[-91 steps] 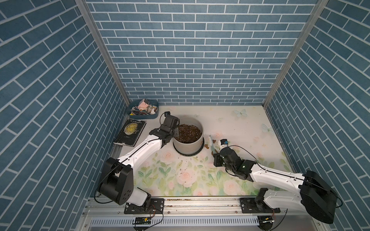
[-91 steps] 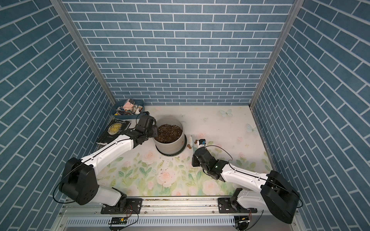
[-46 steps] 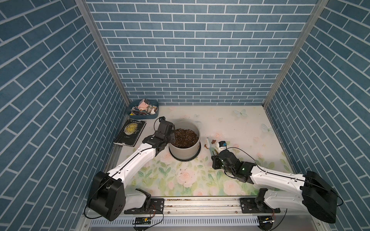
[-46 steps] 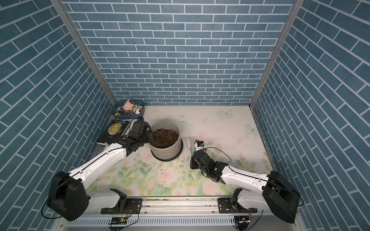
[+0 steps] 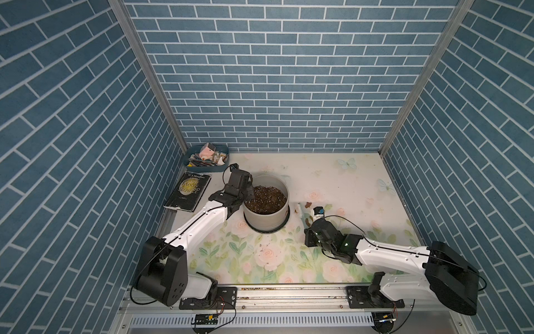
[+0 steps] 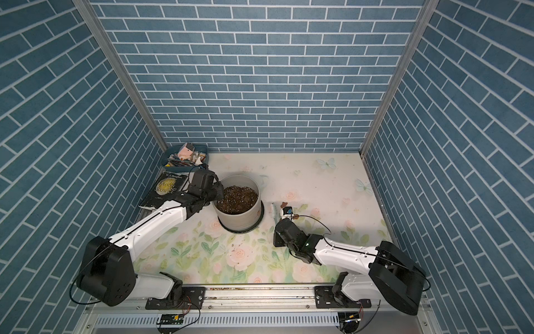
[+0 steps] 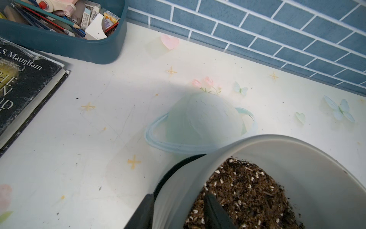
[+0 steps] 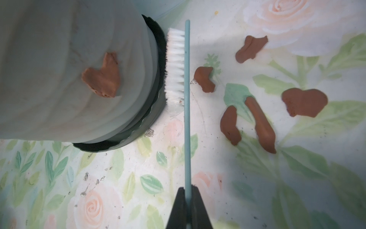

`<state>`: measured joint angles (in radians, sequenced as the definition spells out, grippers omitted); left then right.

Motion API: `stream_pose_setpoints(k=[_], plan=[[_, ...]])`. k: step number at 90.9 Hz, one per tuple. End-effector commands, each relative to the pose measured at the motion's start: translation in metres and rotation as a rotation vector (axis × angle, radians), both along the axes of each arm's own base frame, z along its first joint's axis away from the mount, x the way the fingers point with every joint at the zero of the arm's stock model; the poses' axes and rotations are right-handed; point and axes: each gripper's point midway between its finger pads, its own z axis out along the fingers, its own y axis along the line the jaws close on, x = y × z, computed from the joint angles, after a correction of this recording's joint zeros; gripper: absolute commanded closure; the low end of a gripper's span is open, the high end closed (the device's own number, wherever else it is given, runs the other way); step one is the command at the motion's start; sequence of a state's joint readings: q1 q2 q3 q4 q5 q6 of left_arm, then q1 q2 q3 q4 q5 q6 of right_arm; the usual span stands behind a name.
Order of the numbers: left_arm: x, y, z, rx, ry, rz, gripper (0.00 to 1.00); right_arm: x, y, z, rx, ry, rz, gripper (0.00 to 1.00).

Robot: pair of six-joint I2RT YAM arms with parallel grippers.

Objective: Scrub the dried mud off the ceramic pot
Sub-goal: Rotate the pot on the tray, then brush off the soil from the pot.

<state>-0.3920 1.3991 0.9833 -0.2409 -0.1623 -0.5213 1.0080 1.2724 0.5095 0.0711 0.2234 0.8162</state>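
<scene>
- Right wrist view: the right gripper is clamped on the thin teal handle of a brush, whose white bristles face the ceramic pot and sit at the edge of its black saucer.
- One patch of dried mud clings to the pot's grey wall; five more reddish-brown flakes lie on the floral mat on the far side of the brush from the pot.
- Left wrist view: the left gripper straddles the pot's rim, one finger outside the wall, the other over the soil; whether it pinches the wall I cannot tell.
- Both top views show the pot left of centre, with a book and a blue tray beyond it.
</scene>
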Motion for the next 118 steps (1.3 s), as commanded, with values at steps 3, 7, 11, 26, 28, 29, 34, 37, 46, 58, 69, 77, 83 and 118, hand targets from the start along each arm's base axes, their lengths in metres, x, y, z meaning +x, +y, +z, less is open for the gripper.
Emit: stream_pose_setpoints(k=[3, 7, 11, 26, 28, 29, 34, 37, 46, 58, 69, 77, 83, 118], plan=[[0.004, 0.004, 0.008, 0.004, -0.031, 0.006, 0.68, 0.004, 0.007, 0.007, 0.027, -0.003, -0.022, 1.0], [0.003, 0.005, 0.008, 0.006, -0.031, 0.007, 0.72, 0.003, 0.008, 0.006, 0.027, -0.001, -0.017, 1.0], [0.002, 0.006, 0.007, 0.01, -0.029, 0.007, 0.78, 0.004, 0.009, 0.006, 0.027, 0.0, -0.015, 1.0], [-0.002, 0.009, 0.003, 0.023, -0.011, 0.009, 0.91, 0.005, 0.011, 0.007, 0.037, -0.001, -0.014, 1.0], [-0.003, 0.009, 0.003, 0.025, -0.009, 0.008, 0.92, 0.005, 0.011, 0.007, 0.036, -0.001, -0.016, 1.0], [-0.003, 0.009, 0.003, 0.025, -0.008, 0.008, 0.93, 0.005, 0.011, 0.007, 0.035, -0.001, -0.018, 1.0], [-0.005, 0.009, 0.003, 0.03, -0.006, 0.005, 0.96, 0.006, 0.008, 0.005, 0.019, 0.004, -0.028, 1.0], [-0.006, 0.01, 0.003, 0.035, -0.005, 0.003, 0.98, 0.006, 0.007, 0.004, 0.014, 0.007, -0.033, 1.0], [-0.009, 0.01, 0.005, 0.038, -0.002, -0.006, 1.0, 0.009, 0.007, 0.004, 0.027, 0.013, -0.033, 1.0], [-0.014, 0.006, 0.006, 0.017, 0.01, -0.031, 1.0, 0.012, 0.014, 0.006, 0.036, 0.022, -0.016, 1.0], [-0.019, 0.003, 0.006, -0.013, 0.007, -0.045, 0.88, 0.014, 0.018, 0.007, 0.026, 0.019, -0.008, 1.0], [-0.019, 0.002, 0.005, -0.021, 0.0, -0.047, 0.72, 0.016, 0.017, 0.006, 0.017, 0.017, -0.014, 1.0], [-0.017, 0.003, 0.006, -0.02, -0.006, -0.043, 0.72, 0.016, 0.017, 0.006, 0.013, 0.017, -0.018, 1.0], [-0.007, 0.008, 0.001, -0.023, -0.004, -0.032, 0.79, 0.027, 0.015, 0.001, -0.022, 0.021, -0.046, 1.0]])
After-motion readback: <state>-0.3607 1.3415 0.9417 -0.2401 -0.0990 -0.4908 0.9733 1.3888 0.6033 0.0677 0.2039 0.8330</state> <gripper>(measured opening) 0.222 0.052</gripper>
